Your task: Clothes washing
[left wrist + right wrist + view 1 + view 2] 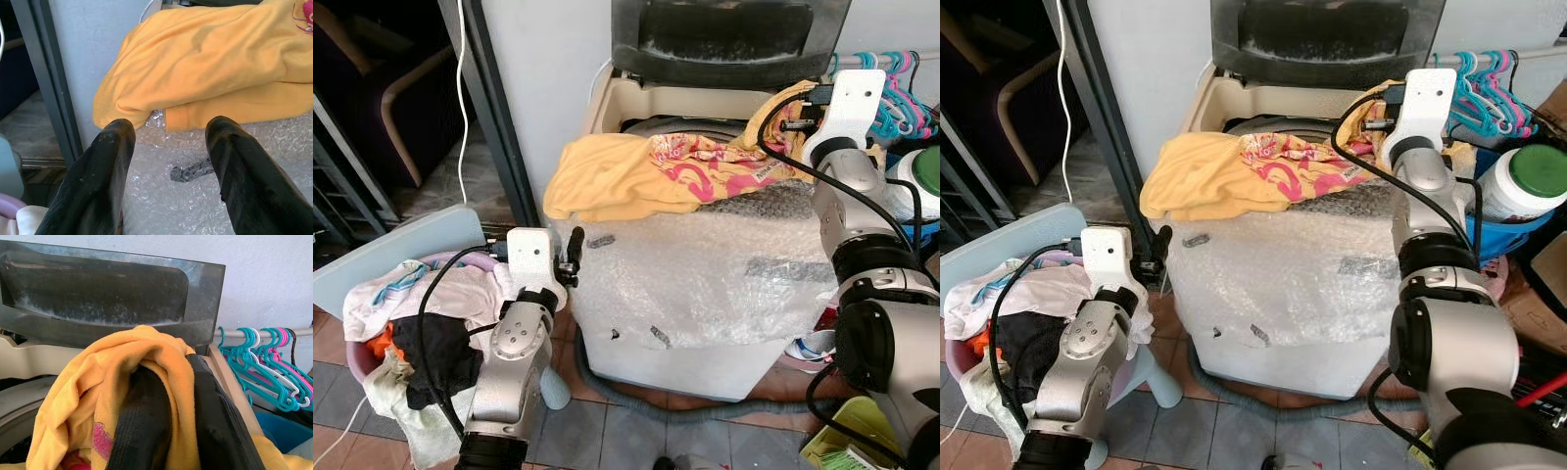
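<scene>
- Lying draped across the top of the washing machine [705, 284], the yellow garment [626, 176] with its pink print spreads from the left front corner of the lid area back toward the open drum [685, 124], its right end bunched up and lifted.
- The cloth looks thin, soft and light; it will likely sag and trail wherever it is not held, and a loose fold could catch on the tub rim or slide off the bubble wrap [724, 255] covering the machine's front.
- The right gripper [168, 431] is closed on the garment's far right end, with cloth wrapped over and between its black fingers [142, 426], just in front of the raised dark lid [98, 289].
- That hold is on a bunched fold, which I judge secure enough for a light fabric; the long left part hangs free of any hold.
- The best second hold, in my judgement, is the thick rolled hem [127, 105] at the near left corner, where the layers double.
- The left gripper [168, 161] stands wide apart and holds nothing, just near of that hem, above the bubble wrap.
- Further left and lower, a laundry basket [357, 357] holds mixed white, black and orange clothes.
- To the far right hang teal and pink hangers [901, 93], with a green-capped white jar [1523, 181] below them.
</scene>
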Robot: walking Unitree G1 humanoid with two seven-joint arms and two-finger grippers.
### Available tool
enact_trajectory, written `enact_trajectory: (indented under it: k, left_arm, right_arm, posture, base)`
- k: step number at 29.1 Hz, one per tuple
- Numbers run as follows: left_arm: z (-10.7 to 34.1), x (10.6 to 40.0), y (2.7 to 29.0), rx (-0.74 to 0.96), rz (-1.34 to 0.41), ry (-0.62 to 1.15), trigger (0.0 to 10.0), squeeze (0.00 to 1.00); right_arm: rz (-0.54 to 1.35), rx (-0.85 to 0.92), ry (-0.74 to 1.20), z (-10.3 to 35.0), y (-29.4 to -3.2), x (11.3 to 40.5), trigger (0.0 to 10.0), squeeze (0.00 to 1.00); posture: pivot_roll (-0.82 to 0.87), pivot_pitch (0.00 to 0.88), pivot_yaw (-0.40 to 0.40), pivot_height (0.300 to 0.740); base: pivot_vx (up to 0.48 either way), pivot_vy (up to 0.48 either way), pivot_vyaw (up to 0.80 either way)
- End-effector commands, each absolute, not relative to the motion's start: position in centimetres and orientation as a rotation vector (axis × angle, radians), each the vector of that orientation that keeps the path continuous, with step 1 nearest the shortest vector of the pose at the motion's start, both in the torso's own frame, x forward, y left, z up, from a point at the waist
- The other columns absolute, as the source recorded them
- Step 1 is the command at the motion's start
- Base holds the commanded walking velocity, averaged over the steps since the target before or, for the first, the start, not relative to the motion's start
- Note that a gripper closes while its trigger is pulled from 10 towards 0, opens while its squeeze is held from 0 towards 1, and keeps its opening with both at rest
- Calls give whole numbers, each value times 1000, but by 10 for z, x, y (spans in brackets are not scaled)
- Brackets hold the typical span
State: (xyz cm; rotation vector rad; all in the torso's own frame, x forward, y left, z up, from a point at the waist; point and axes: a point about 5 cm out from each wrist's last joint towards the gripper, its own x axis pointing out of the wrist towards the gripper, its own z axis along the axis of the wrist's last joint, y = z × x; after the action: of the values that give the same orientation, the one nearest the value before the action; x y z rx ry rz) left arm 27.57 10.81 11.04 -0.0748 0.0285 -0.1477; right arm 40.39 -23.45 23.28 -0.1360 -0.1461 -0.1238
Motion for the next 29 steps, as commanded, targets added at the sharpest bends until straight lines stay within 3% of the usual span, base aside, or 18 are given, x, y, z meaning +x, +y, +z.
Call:
enact_trajectory:
  k: [1, 4, 10, 11, 12, 18, 20, 22, 25, 28, 29]
  left_arm:
    - [112, 274, 110, -73, -139, 25, 10000, 0]
    - [111, 274, 110, -71, -139, 28, 10000, 0]
    - [111, 275, 109, -74, -147, 28, 10000, 0]
    - [111, 275, 108, -79, -139, 29, 10000, 0]
    - [112, 275, 108, -89, -134, 26, 10000, 0]
    - [109, 273, 110, -83, -112, 45, 10000, 0]
    - [108, 272, 111, -80, -109, 49, 10000, 0]
    - [108, 273, 111, -79, -112, 51, 10000, 0]
    - [108, 273, 110, -79, -118, 52, 10000, 0]
    - [108, 275, 107, -79, -128, 53, 10000, 0]
    - [108, 276, 107, -79, -129, 53, 10000, 0]
  right_arm:
    - [-81, -163, -196, 251, -226, 408, 10000, 0]
    - [-48, -201, -191, 256, -224, 410, 10000, 0]
    - [211, -320, -165, 265, -192, 416, 10000, 0]
    - [207, -319, -151, 266, -191, 417, 10000, 376]
    - [203, -300, -125, 266, -192, 418, 10000, 1000]
    - [61, -350, -6, 253, -207, 420, 10000, 1000]
    - [-1, -347, -154, 274, -218, 416, 10000, 1000]
    - [51, -346, -306, 292, -217, 411, 10000, 1000]
    - [125, -332, -316, 292, -216, 409, 10000, 1000]
    - [256, -411, -171, 269, -221, 406, 10000, 1000]
    - [284, -438, -122, 262, -222, 405, 10000, 945]
  posture:
    - [-3, 5, 22, 740]
    - [-3, 5, 21, 740]
    - [-6, 4, 16, 740]
    - [-6, 3, 14, 740]
    - [-4, 3, 13, 740]
    - [8, 7, 7, 740]
    - [8, 9, 10, 740]
    - [2, 9, 13, 740]
    - [-4, 6, 14, 740]
    - [-12, 5, 17, 740]
    - [-16, 5, 19, 740]
  base:
    - [311, 0, 0]
    - [312, 0, 0]
    - [290, 0, 0]
    - [0, 0, 0]
    - [0, 0, 0]
    - [0, 0, 0]
    - [0, 0, 0]
    - [0, 0, 0]
    - [0, 0, 0]
    - [0, 0, 0]
    - [0, 0, 0]
